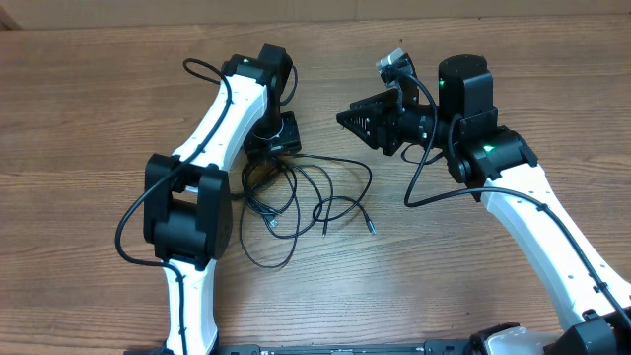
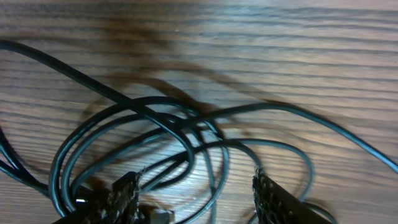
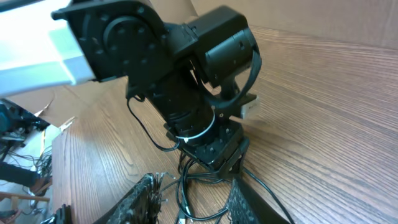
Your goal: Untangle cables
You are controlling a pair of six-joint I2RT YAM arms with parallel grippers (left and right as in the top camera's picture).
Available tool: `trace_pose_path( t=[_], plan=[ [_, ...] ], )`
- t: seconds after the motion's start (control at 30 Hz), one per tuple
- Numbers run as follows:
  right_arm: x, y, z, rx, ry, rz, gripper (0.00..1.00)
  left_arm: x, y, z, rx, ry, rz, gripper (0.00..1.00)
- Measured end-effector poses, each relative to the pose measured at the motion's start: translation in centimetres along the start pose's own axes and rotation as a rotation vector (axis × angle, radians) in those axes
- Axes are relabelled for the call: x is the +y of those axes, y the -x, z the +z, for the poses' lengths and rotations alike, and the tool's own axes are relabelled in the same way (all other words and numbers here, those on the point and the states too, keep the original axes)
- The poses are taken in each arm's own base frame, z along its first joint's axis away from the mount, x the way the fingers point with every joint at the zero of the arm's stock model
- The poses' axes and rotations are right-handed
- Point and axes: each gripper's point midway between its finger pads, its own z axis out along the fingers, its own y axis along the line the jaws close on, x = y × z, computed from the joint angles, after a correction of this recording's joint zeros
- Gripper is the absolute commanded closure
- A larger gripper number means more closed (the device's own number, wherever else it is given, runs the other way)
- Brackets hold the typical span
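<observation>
The thin black cables (image 1: 308,190) lie in a loose tangle of loops on the wooden table, with silver-tipped plug ends (image 1: 371,228) spread toward the front. My left gripper (image 1: 277,146) points down at the tangle's back-left edge. In the left wrist view it (image 2: 196,186) stands open, with several cable strands (image 2: 155,115) lying on the wood between and beyond its fingers (image 2: 127,193). My right gripper (image 1: 347,118) hovers right of the left gripper, aimed left. In the right wrist view it (image 3: 196,199) is open with nothing in it, the cables (image 3: 200,180) and the left gripper (image 3: 214,146) beyond its tips.
Thicker black wires run along both arms, one looping off the left arm (image 1: 133,222) and one hanging under the right arm (image 1: 424,182). The left arm's white link (image 1: 212,128) crosses the table's left half. Bare wood (image 1: 444,266) shows around the tangle.
</observation>
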Motion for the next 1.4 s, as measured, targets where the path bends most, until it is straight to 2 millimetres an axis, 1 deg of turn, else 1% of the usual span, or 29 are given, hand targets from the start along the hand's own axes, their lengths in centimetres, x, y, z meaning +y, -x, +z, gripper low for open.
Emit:
trace_pose_path(
  t=[0.17,0.23,0.27,0.3,0.33,0.37,0.4,0.43,0.5,0.63,0.7,0.8,0.93,1.0,1.1,1.13,1.17,1.3,1.4],
  plan=[
    [-0.2,0.0,0.0,-0.001,-0.010,0.000,0.63,0.3,-0.3,1.2,0.035,0.022,0.015,0.42],
    [-0.2,0.0,0.0,-0.001,-0.014,0.000,0.63,0.5,-0.5,1.8,0.053,0.032,0.037,0.45],
    [-0.2,0.0,0.0,-0.001,-0.014,0.000,0.63,0.6,-0.6,2.1,0.065,0.037,0.045,0.51],
    [-0.2,0.0,0.0,-0.001,-0.014,0.000,0.63,0.8,-0.8,2.5,0.081,0.044,0.056,0.62],
    [-0.2,0.0,0.0,-0.001,-0.014,0.000,0.63,0.8,-0.9,2.8,0.090,0.049,0.062,0.75],
    [-0.2,0.0,0.0,-0.001,-0.014,0.000,0.62,0.9,-0.9,3.1,0.098,0.052,0.069,0.85],
    [-0.3,0.0,0.0,-0.001,-0.015,0.000,0.63,1.0,-1.0,3.4,0.105,0.055,0.080,0.91],
    [-0.2,0.0,0.0,-0.001,-0.014,0.000,0.62,1.0,-1.0,3.6,0.110,0.054,0.086,0.94],
    [-0.3,0.0,0.0,-0.002,-0.016,0.000,0.62,0.8,-1.1,3.6,0.113,0.047,0.104,0.96],
    [-0.6,0.0,0.0,0.000,-0.033,0.003,0.61,0.5,-1.3,3.3,0.132,0.016,0.140,0.96],
    [-0.7,-0.2,0.0,0.004,-0.043,0.008,0.60,0.1,-1.1,2.6,0.130,-0.012,0.148,0.96],
    [-0.9,-0.2,0.0,0.004,-0.053,0.007,0.60,-1.0,0.5,0.8,0.085,-0.086,0.138,0.96],
    [-1.0,-0.2,0.0,0.007,-0.059,0.011,0.60,-2.0,2.8,-2.9,-0.001,-0.193,0.079,0.96],
    [-1.0,-0.3,0.0,0.007,-0.058,0.010,0.60,-2.1,3.3,-5.0,-0.034,-0.242,0.038,0.96],
    [-1.0,-0.3,0.0,0.008,-0.059,0.010,0.79,-2.2,3.7,-7.6,-0.064,-0.306,-0.026,0.96],
    [-1.0,-0.3,0.0,0.009,-0.059,0.007,0.82,-2.1,3.6,-8.1,-0.062,-0.321,-0.052,0.96],
    [-1.0,-0.3,0.0,0.008,-0.060,0.008,0.83,-2.1,3.5,-8.5,-0.052,-0.336,-0.079,0.96],
    [-1.4,-0.7,0.5,0.021,-0.057,0.022,0.80,-2.8,3.1,-9.3,0.000,-0.423,-0.145,0.96],
    [-1.7,-1.6,1.5,0.047,-0.051,0.040,0.68,-3.6,2.9,-9.8,0.026,-0.485,-0.162,0.96]
  ],
)
